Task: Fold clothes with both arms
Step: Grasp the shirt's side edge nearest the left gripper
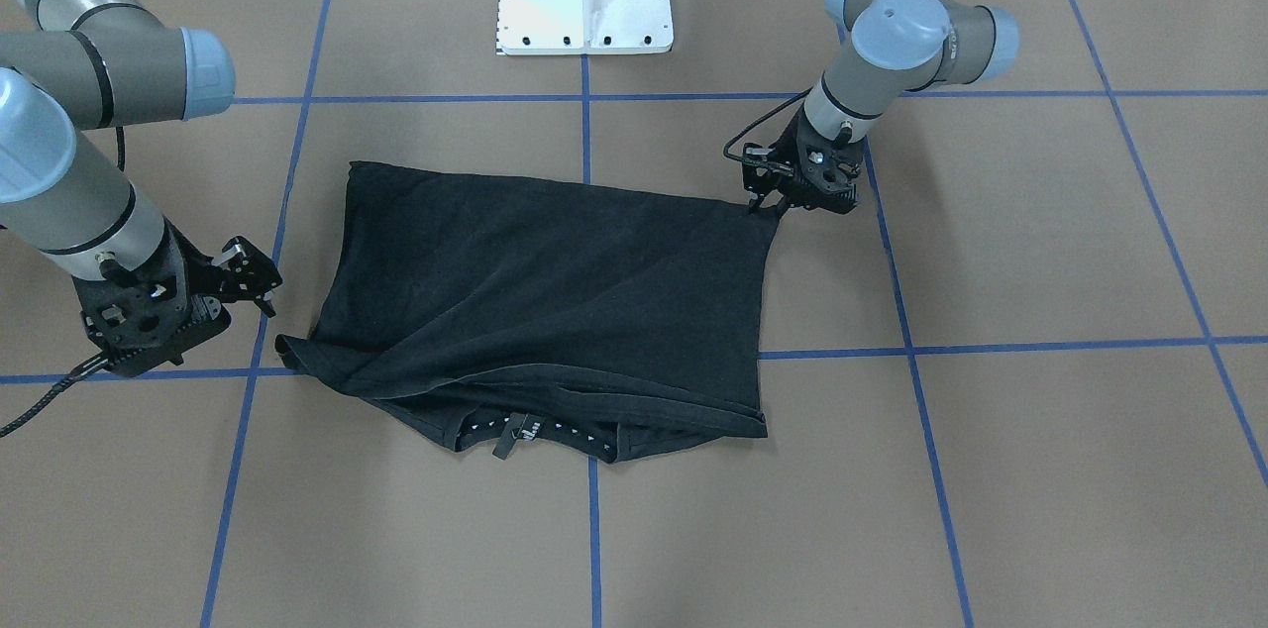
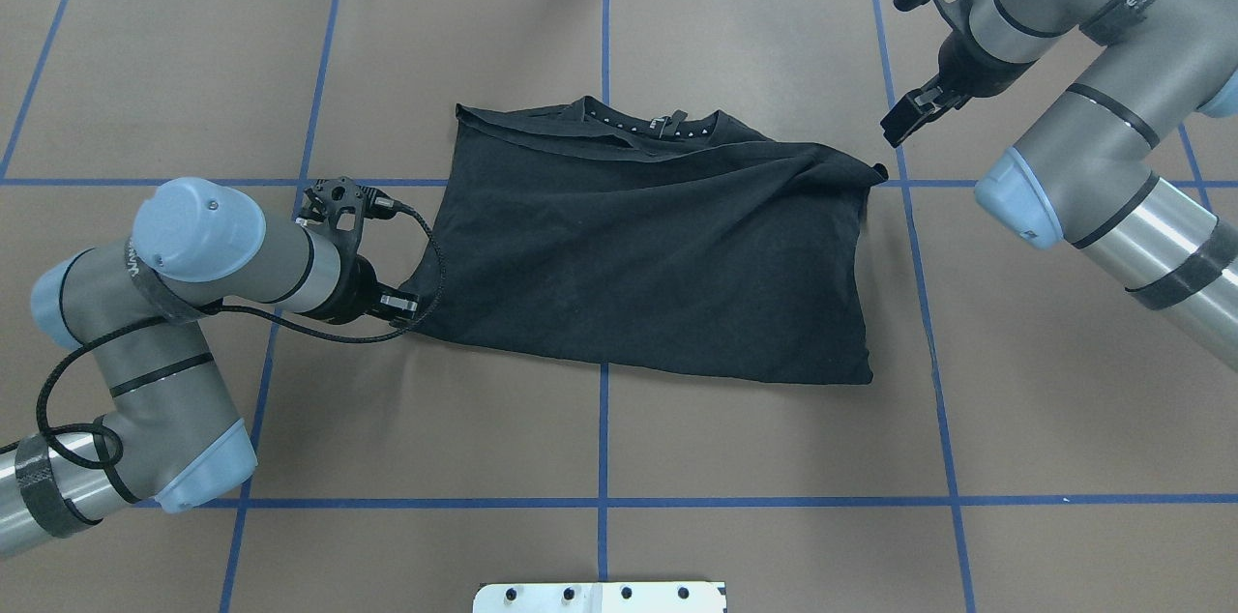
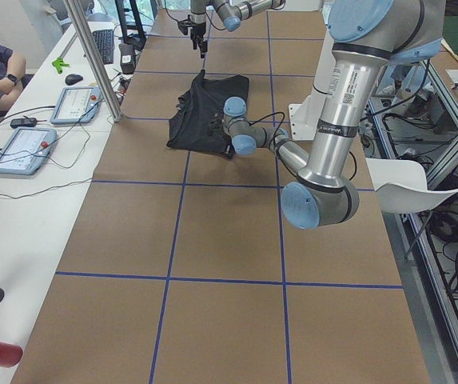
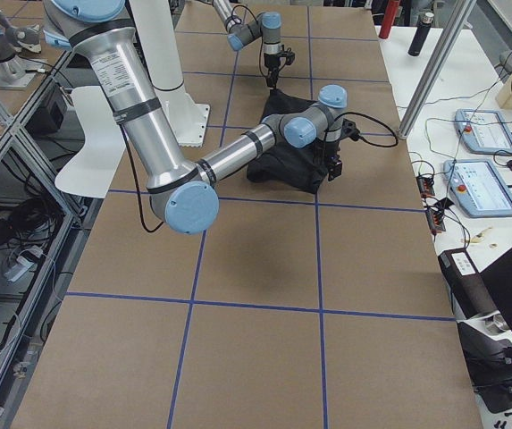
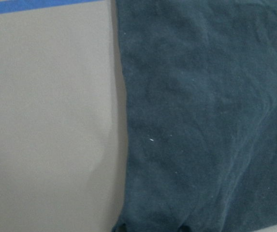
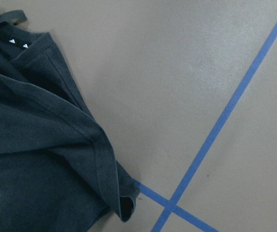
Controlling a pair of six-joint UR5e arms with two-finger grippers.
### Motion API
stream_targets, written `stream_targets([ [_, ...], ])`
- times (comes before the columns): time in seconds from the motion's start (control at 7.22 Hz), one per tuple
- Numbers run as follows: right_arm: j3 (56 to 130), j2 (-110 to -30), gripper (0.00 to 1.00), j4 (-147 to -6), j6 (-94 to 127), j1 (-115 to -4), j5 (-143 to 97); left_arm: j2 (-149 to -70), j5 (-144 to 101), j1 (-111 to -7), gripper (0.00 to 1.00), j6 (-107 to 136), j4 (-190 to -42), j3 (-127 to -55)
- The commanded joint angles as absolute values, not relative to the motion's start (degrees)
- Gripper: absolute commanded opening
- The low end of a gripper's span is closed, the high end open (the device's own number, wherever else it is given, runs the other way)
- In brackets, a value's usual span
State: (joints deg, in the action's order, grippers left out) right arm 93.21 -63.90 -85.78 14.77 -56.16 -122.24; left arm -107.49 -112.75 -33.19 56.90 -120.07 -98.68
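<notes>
The left gripper (image 2: pixel 406 311) is closing on the near left corner of the black T-shirt (image 2: pixel 658 255). The right gripper (image 2: pixel 901 124) hangs just beside the shirt's far right corner, not touching it. It is spread wide open. The shirt lies in the middle of the brown table (image 2: pixel 774 458). It is longer from side to side, and its dotted collar (image 2: pixel 658 124) points to the far side. There are two grippers and one shirt.

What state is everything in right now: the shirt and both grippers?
T-shirt: partly folded, lying wrinkled on the table, collar showing at the edge far from the robot.
Left gripper: low at the shirt's near corner, partly open, closing on it; the corner is drawn to a point.
Right gripper: clear of the shirt, holding nothing; it is wide open.
</notes>
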Motion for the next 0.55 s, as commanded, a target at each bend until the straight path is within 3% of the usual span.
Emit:
stream_targets([
  [0.0, 93.3, -63.9, 0.99, -85.8, 14.8, -56.2, -122.2, -107.5, -112.7, -34.3, 0.0, 56.9, -120.0, -98.5],
  [0.42, 93.3, -64.0, 0.99, -85.8, 14.9, -56.2, -122.2, -108.3, -110.6, -40.1, 0.0, 50.1, -119.4, -95.9],
])
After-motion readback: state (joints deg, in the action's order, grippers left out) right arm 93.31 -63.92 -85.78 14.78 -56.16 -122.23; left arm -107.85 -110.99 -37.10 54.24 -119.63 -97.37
